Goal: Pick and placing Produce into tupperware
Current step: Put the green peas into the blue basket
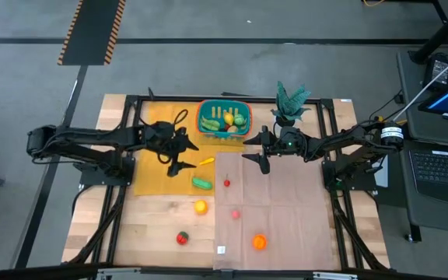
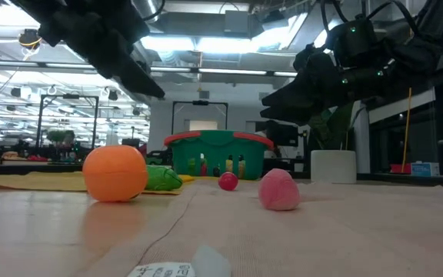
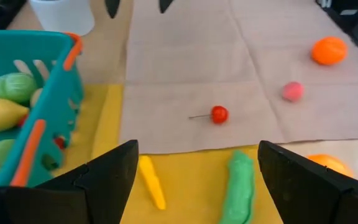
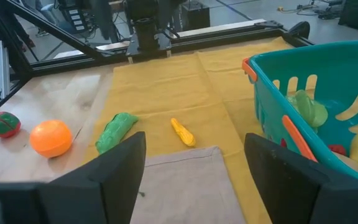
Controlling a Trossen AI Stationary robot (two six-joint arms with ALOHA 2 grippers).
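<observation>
With fingers spread and empty, the left gripper (image 1: pixel 182 160) hangs just above the yellow carrot (image 1: pixel 206 162) and green cucumber (image 1: pixel 201 183) on the yellow mat (image 1: pixel 150 167), beside the tupperware (image 1: pixel 224 119), while the right gripper (image 1: pixel 255 154) hovers spread near its other side.

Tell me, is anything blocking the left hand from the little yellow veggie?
Nothing visible is. The left gripper hangs open, empty, above the yellow cloth, and the yellow veggie lies bare between its fingers in the wrist view, beside the basket.
</observation>
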